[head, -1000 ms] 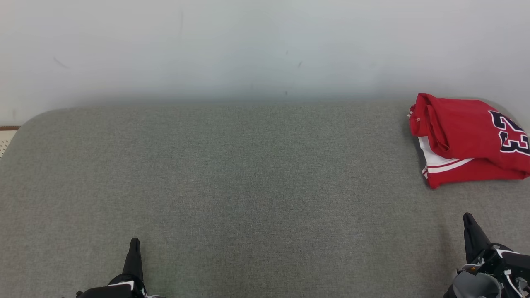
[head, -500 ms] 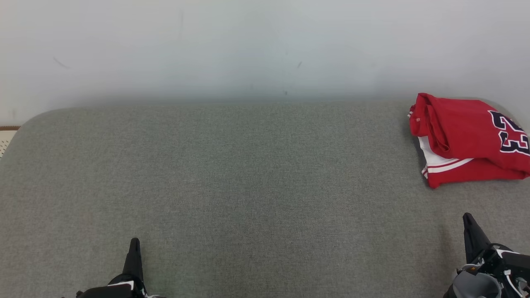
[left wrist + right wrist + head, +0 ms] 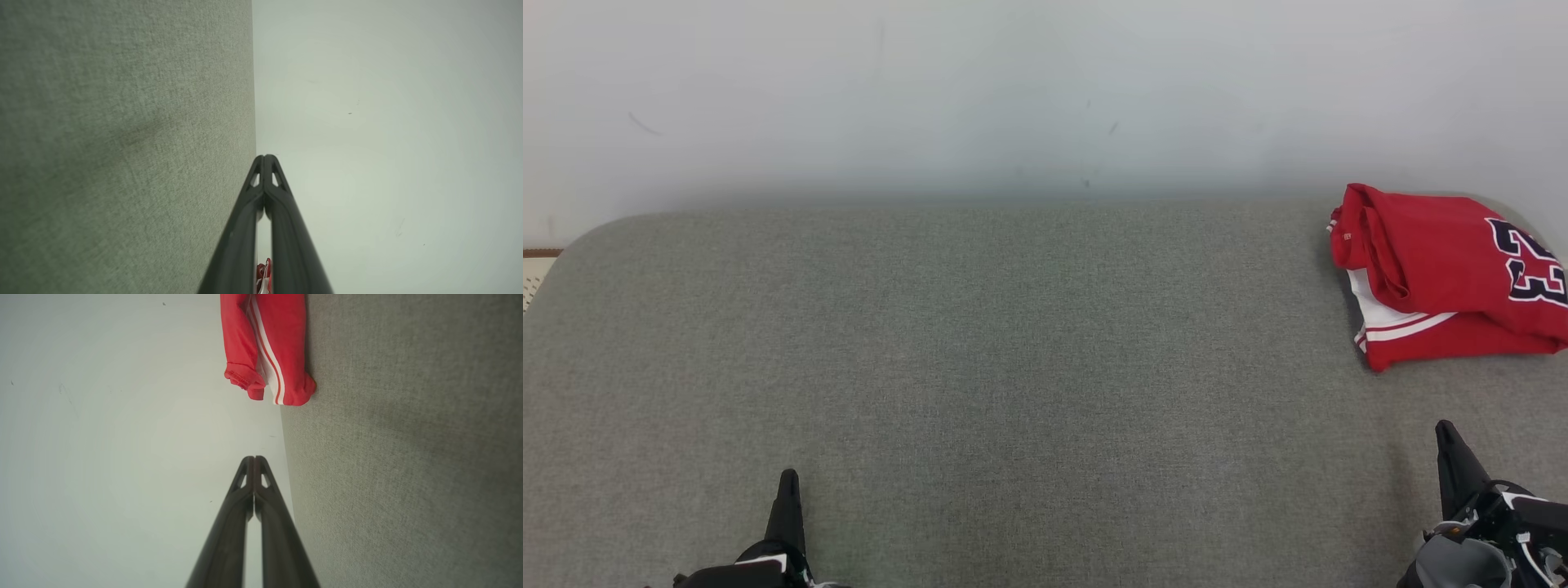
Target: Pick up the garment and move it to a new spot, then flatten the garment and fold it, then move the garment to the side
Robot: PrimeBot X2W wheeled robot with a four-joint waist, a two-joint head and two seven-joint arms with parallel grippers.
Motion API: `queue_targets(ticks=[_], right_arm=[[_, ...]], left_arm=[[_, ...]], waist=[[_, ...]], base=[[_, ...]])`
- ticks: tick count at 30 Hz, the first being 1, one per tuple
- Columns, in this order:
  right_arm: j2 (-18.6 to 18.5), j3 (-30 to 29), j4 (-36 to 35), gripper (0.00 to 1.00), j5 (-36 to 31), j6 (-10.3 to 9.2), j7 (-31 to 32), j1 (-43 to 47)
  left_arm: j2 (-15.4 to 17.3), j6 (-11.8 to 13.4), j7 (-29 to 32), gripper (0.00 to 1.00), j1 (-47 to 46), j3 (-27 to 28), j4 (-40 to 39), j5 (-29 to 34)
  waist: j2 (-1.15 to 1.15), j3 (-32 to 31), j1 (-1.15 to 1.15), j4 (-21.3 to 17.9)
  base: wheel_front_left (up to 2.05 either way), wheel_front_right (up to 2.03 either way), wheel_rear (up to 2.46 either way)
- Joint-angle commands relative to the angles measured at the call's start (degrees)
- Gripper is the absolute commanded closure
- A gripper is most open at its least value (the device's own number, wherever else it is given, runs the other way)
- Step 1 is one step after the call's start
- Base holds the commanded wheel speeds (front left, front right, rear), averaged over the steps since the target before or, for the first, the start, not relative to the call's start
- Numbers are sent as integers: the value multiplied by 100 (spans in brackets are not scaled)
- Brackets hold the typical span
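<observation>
**Grey table (image 3: 980, 343), red garment (image 3: 1429, 269) at its far right corner**

Pale wall (image 3: 1045, 90) is seen behind the table, whose grey woven cover lies bare across the middle and left. The garment is found at the far right corner, close to the back edge and cut off by the right side of the head view. It is gathered into a loose, thick bundle of several layers. A rolled red fold is seen at its left side, a white panel with red stripes below that, and a dark "23" on the top layer. In the right wrist view a hemmed end and a striped edge are turned toward the pincer.

The left pincer (image 3: 788, 483) is held low near the front edge, left of centre, its fingers pressed together with nothing between them. The right pincer (image 3: 1448, 437) is held near the front right corner, likewise closed and empty, well apart from the garment.

The garment is judged to be light, soft and limp, probably a smooth knit that slides on itself. No shape can be expected to be kept once it is lifted; the layers would fall open and hang. If only the top layer were pinched, the rest might be left behind or dragged. A hold is best taken on a thick, doubled part: the rolled fold at the left side, or the striped corner nearest the front edge, where the cloth stands up from the table. For flattening, two separate holds along one hem or at the shoulders would be wanted, so that the cloth is spread rather than bunched.
</observation>
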Motion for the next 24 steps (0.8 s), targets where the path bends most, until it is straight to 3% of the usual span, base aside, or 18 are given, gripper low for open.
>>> queue_targets(ticks=[1,24], right_arm=[[23,-6,-1,100,-19,-2,8,-46],[28,-16,-1,100,-34,-2,17,-49]], left_arm=[[19,-17,15,100,-45,6,15,-30],[19,-17,15,100,-44,6,14,-31]], waist=[[0,0,0,0],[0,0,0,0]], base=[[0,0,0],[0,0,0]])
